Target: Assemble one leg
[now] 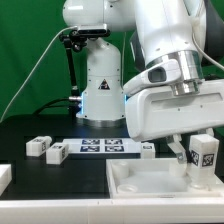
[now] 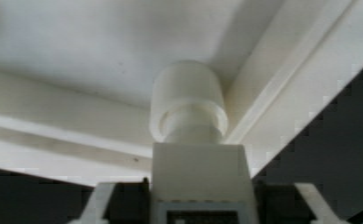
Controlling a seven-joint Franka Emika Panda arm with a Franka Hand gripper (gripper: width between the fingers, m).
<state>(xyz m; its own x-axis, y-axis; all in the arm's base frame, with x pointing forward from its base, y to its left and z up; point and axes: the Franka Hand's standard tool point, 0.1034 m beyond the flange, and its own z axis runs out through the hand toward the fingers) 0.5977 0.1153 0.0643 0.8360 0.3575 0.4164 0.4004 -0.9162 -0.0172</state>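
Note:
My gripper (image 1: pixel 200 163) is shut on the leg (image 1: pixel 205 154), a small white block with a black-and-white tag. It holds the leg upright over the right-hand corner of the white square panel (image 1: pixel 140 186) at the front of the exterior view. In the wrist view the leg (image 2: pixel 199 120) runs out from between my fingers (image 2: pixel 100 205), and its round end points at a recessed corner of the panel (image 2: pixel 71 60). I cannot tell whether the leg touches the panel.
The marker board (image 1: pixel 105 147) lies behind the panel. Loose legs lie at the exterior view's left (image 1: pixel 37 146) (image 1: pixel 56 154) and beside the board (image 1: pixel 148 150). A white part (image 1: pixel 4 178) shows at the left edge. The arm's base (image 1: pixel 100 85) stands at the back.

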